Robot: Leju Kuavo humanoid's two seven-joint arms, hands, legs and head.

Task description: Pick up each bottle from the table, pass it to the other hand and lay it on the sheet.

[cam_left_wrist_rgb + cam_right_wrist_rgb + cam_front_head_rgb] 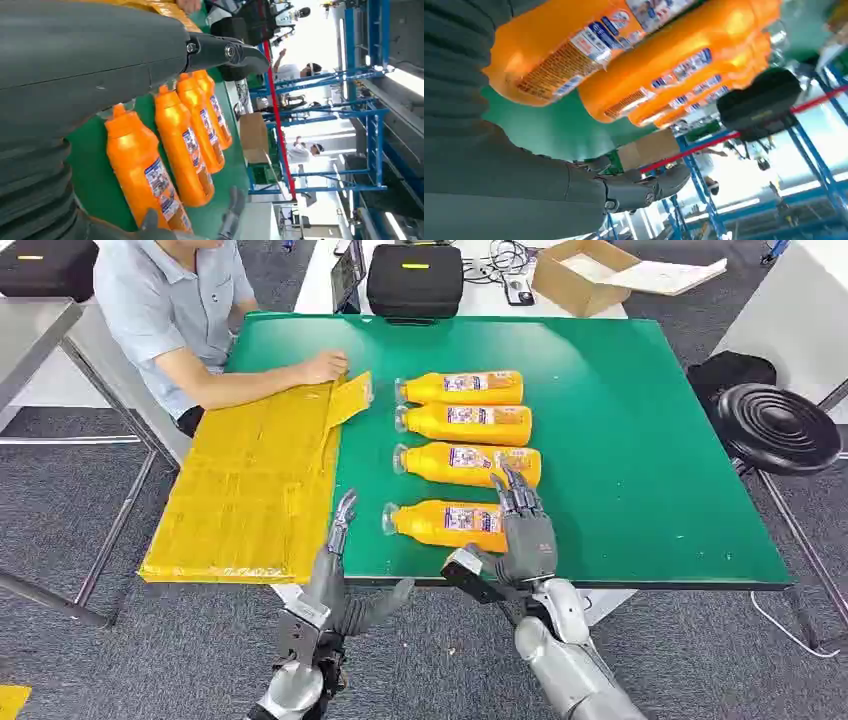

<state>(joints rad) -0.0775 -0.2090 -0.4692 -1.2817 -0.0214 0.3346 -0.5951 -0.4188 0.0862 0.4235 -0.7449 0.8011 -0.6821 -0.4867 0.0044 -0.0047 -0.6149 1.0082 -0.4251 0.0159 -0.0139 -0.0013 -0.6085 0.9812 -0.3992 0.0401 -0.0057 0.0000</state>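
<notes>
Two robot hands come in at the near edge of the green counter [620, 440]. The left hand [335, 575] is empty, fingers straight and apart, thumb out to the right, standing just right of the sheet's near corner. The right hand [522, 530] is spread open too, its fingers lying over the base end of the nearest bottle [445, 524] and reaching toward the second; whether they touch it cannot be told, and nothing is gripped.

Four orange bottles lie on their sides in one column, caps pointing left, labels up. Going from near to far: the nearest bottle, the second bottle [465, 462], the third bottle [465, 423] and the farthest bottle [460, 388]. All four are on the bare counter, just right of the sheet, none on it.

One yellow sheet [250, 490] covers the counter's left part and overhangs its near edge. At its far end a person's hand [322, 367] rests on it, the person seated at the far left.

One round black stool [778, 428] stands right of the counter. Beyond the far edge sit one black case [414, 280] and one open cardboard box [580, 275].
</notes>
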